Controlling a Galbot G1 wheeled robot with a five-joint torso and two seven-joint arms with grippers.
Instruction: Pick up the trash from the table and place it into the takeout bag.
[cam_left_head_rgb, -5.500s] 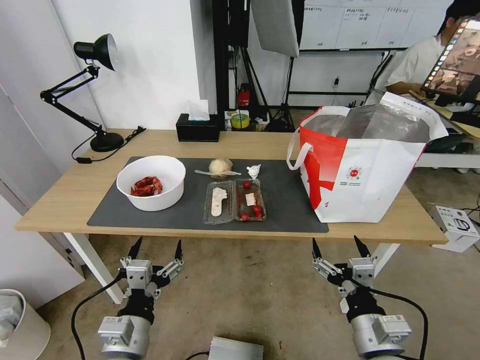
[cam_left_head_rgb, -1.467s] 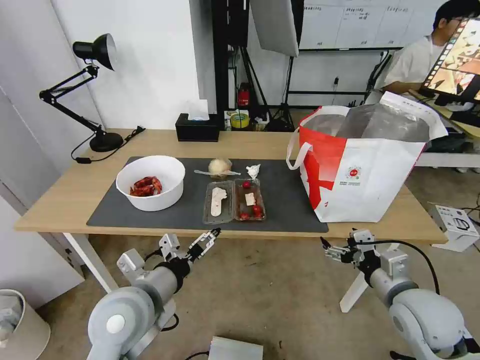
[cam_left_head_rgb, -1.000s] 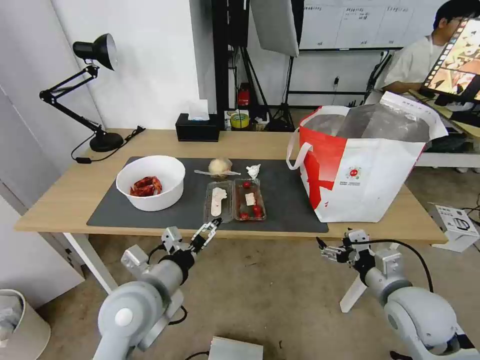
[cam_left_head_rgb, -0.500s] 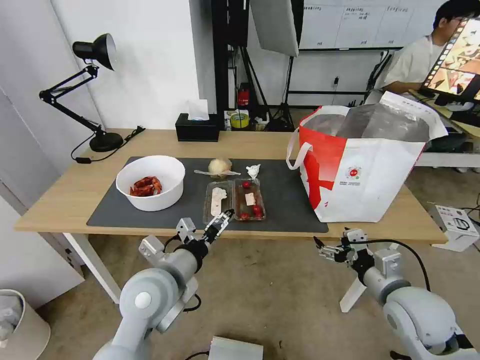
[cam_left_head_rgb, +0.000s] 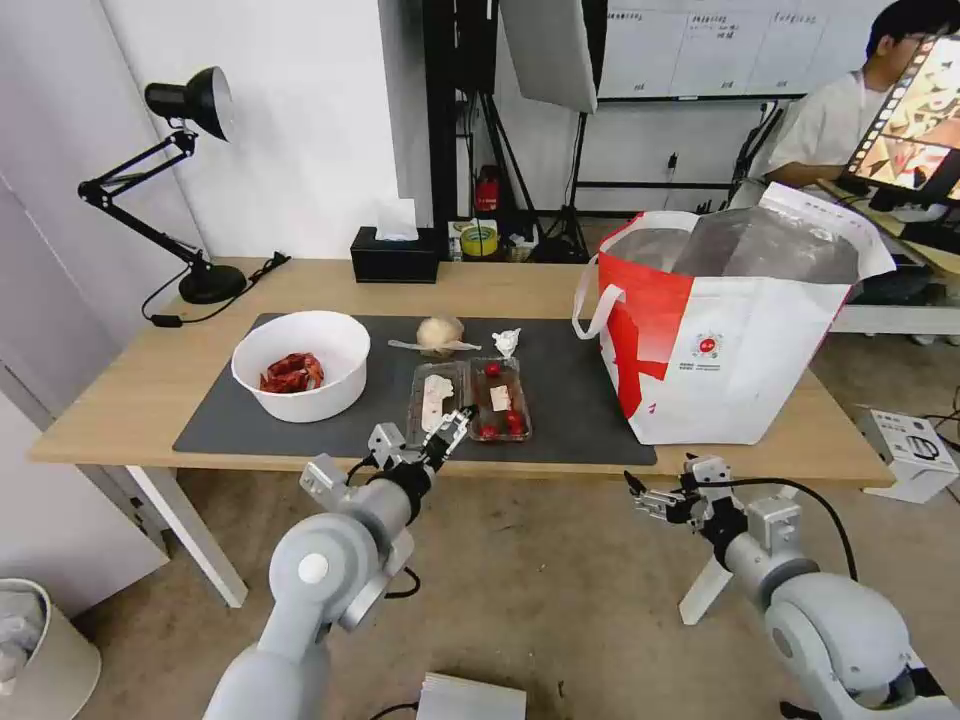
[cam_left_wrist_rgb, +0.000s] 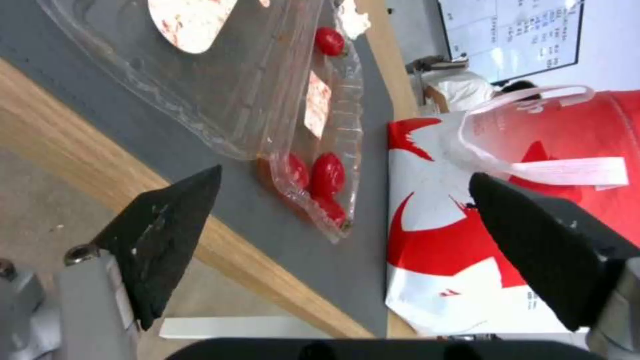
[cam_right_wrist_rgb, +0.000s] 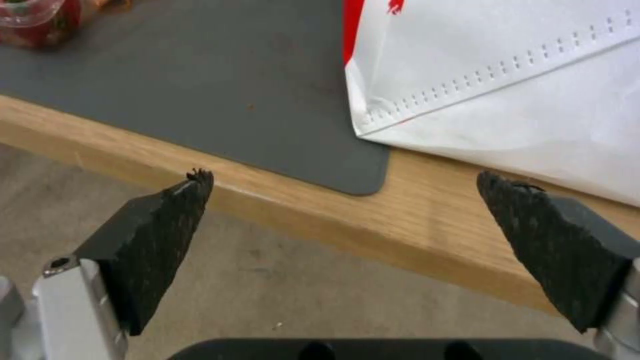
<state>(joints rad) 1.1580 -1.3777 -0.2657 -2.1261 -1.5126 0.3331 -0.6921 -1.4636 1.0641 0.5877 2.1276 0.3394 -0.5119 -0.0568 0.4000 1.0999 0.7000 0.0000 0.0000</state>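
Note:
On the table (cam_left_head_rgb: 130, 390), on the dark mat (cam_left_head_rgb: 580, 400), lies the trash: a white bowl (cam_left_head_rgb: 300, 365) with red scraps, a clear clamshell tray (cam_left_head_rgb: 470, 400) with tomatoes, a wrapped beige ball (cam_left_head_rgb: 440, 333) and a crumpled paper (cam_left_head_rgb: 507, 342). The takeout bag (cam_left_head_rgb: 730, 330) stands open at the right. My left gripper (cam_left_head_rgb: 452, 420) is open at the tray's near edge. In the left wrist view its open gripper (cam_left_wrist_rgb: 345, 174) faces the tray (cam_left_wrist_rgb: 267, 100) and the bag (cam_left_wrist_rgb: 520, 200). My right gripper (cam_left_head_rgb: 640, 495) hangs open just in front of the table's front edge, its open gripper (cam_right_wrist_rgb: 343, 176) facing the mat's corner (cam_right_wrist_rgb: 200, 75).
A black desk lamp (cam_left_head_rgb: 190, 180) stands at the table's back left and a black tissue box (cam_left_head_rgb: 395, 255) at the back middle. On the floor are a white bin (cam_left_head_rgb: 40, 650) at the left and a white box (cam_left_head_rgb: 915, 450) at the right.
My left arm has reached forward, bringing its gripper from in front of the table edge to the tray's near edge. The right gripper has edged slightly left.

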